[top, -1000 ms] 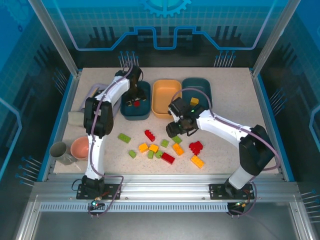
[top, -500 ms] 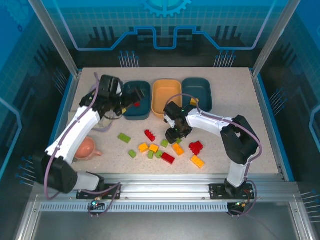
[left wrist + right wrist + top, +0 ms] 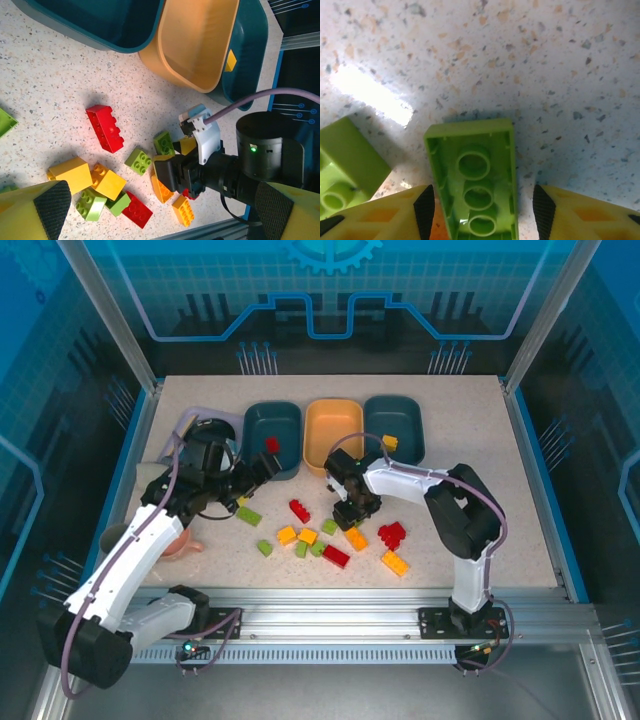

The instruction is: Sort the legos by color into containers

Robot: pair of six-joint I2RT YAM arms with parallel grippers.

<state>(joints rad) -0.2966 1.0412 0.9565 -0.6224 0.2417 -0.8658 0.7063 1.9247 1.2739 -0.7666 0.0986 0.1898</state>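
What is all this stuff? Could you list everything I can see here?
teal trays: 2, dark teal, far side, flanking the orange one
orange tray: 1, orange, between them
red brick: 1, red, in left teal tray
yellow brick: 1, yellow, in right teal tray
loose bricks: about a dozen, red, green, yellow-orange, mid-table
cups: 2, pink and grey, near left
lilac object: 1, far left
left arm: white, jaws open, empty
right arm: white, jaws open around a green brick
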